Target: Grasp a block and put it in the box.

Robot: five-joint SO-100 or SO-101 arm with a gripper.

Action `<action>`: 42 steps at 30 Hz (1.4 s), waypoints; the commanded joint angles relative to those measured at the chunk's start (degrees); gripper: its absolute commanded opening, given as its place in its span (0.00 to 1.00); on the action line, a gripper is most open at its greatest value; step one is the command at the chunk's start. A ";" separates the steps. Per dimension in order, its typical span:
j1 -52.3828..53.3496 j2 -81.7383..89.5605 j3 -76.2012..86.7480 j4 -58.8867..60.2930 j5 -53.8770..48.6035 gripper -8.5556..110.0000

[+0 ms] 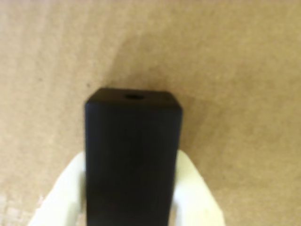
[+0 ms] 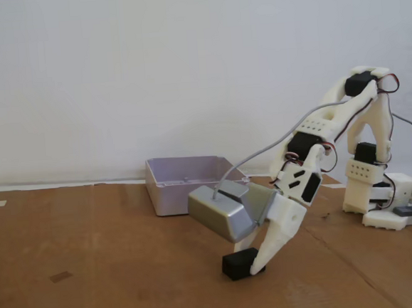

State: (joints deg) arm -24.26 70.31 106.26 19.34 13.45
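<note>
White two-fingered end effector [image 1: 129, 207] grips the small matte black cuboid block [image 1: 132, 155] from both sides, low over the brown cardboard worktop [image 2: 94, 277] near its front edge; the shallow lilac-grey plastic box [image 2: 183, 184] sits near the rear edge.

Wrist view: rides on the hand [image 1: 129, 197], close, looking down at the bench [image 1: 244, 70]. Fixed view: low front, level, facing back wall. Both share the block [image 2: 239, 264].

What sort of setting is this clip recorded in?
Probably a makeshift home or hobby bench: a cardboard sheet serves as the work surface against a bare white wall, with a small white printed arm standing on it.
</note>
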 commanded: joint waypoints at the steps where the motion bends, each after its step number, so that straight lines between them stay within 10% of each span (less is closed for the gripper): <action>1: 0.00 2.11 -4.22 -0.79 -0.09 0.07; 42: 14.15 31.82 8.17 -2.02 -4.31 0.07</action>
State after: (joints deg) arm -11.69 90.97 114.35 19.42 9.67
